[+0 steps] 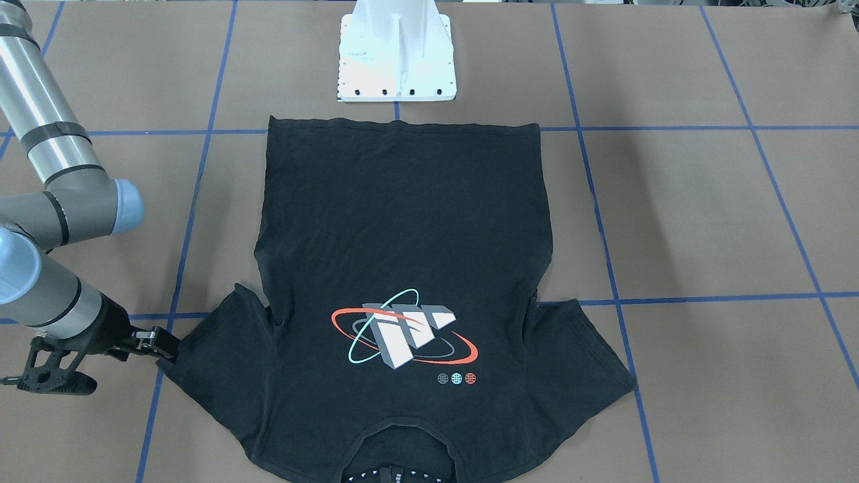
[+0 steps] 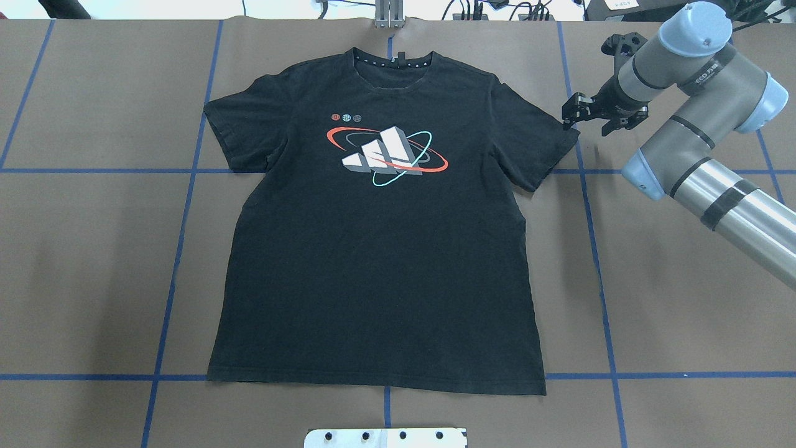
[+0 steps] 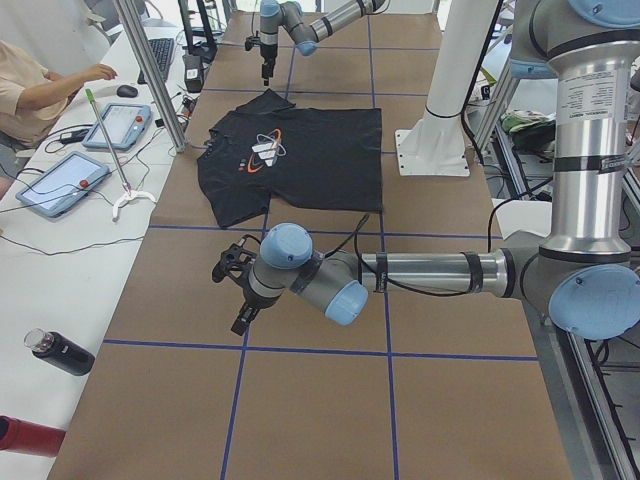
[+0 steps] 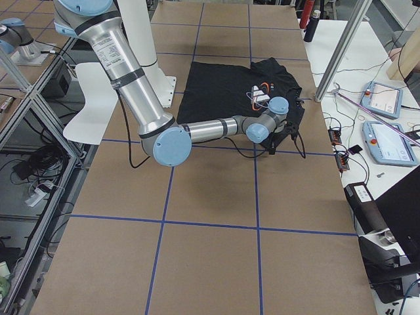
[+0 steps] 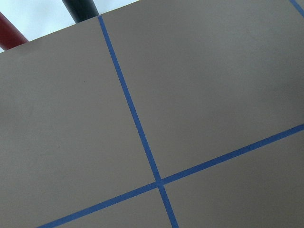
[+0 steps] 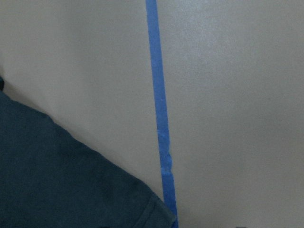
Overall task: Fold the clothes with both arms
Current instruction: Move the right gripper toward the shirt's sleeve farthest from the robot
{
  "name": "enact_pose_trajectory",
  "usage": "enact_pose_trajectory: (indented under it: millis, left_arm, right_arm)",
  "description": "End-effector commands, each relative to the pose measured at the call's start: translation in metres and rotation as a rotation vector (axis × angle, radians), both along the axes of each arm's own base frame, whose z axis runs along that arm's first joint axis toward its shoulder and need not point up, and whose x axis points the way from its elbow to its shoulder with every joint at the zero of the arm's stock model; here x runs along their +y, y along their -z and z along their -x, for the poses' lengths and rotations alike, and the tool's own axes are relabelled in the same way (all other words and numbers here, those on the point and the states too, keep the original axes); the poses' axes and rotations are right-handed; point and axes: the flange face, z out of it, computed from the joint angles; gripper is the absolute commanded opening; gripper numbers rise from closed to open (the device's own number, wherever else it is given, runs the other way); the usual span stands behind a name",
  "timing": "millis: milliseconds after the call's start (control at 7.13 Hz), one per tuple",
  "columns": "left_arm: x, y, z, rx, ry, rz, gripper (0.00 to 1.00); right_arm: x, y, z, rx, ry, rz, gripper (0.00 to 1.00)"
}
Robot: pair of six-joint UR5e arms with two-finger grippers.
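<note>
The bench (image 2: 684, 298) is covered in brown paper and marked into large squares by blue tape lines (image 2: 180, 249). A white pedestal (image 1: 396, 60) stands at its robot-side edge. Along the far side runs a white side bench (image 3: 60, 260) carrying two touch-screen pendants (image 3: 55, 183) (image 3: 123, 125), one black bottle (image 3: 62, 352) and one red bottle (image 3: 25, 437). A person (image 3: 30, 90) sits there with a hand near a mouse.

One black T-shirt (image 2: 373, 261) lies flat and spread out in the middle of the bench. Its printed graphic (image 2: 385, 149) faces up, its hem is nearest the pedestal and its collar points away from it.

Two arms are in view. The right arm (image 2: 715, 186) reaches across the brown paper, and the right end effector (image 2: 571, 117) sits at the outer hem of the shirt's right-hand sleeve (image 2: 547, 143), which lies flat. Its fingers are open, not clamped on the cloth. The left arm (image 3: 430, 268) stretches well above bare paper, and the left end effector (image 3: 243, 318) hangs well apart from the shirt. Its opening cannot be judged.
</note>
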Motion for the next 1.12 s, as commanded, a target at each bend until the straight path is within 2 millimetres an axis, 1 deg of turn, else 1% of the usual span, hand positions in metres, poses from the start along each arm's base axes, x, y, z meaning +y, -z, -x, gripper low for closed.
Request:
enact_pose_trajectory:
  millis: [0,140,421,561,701,981]
  left_arm:
    - [-0.0005,-0.0014,0.0001,-0.002,0.001,0.0,0.99]
    - [-0.0005,-0.0006,0.0,-0.001,0.0,-0.001,0.99]
    - [-0.0005,-0.0005,0.0,-0.002,-0.003,-0.005,0.99]
    - [0.0002,-0.0011,0.0,-0.003,-0.004,-0.006,0.99]
    - [0.0007,-0.0008,0.0002,-0.004,-0.004,-0.019,0.99]
    - [0.0007,-0.0003,0.0002,-0.004,-0.004,-0.024,0.99]
  right_arm:
    - [-0.0003,0.0002,0.0068,0.012,-0.002,-0.006,0.68]
    - [-0.0012,-0.005,0.0074,0.018,-0.002,0.002,0.68]
    - [-0.0017,-0.0047,0.0076,0.019,-0.001,0.001,0.66]
    - [-0.0047,0.001,0.009,0.019,-0.006,-0.007,0.59]
    - [-0.0042,0.0008,0.01,0.02,-0.005,-0.006,0.43]
    - [-0.0048,0.0002,0.0091,0.02,-0.006,-0.006,0.0]
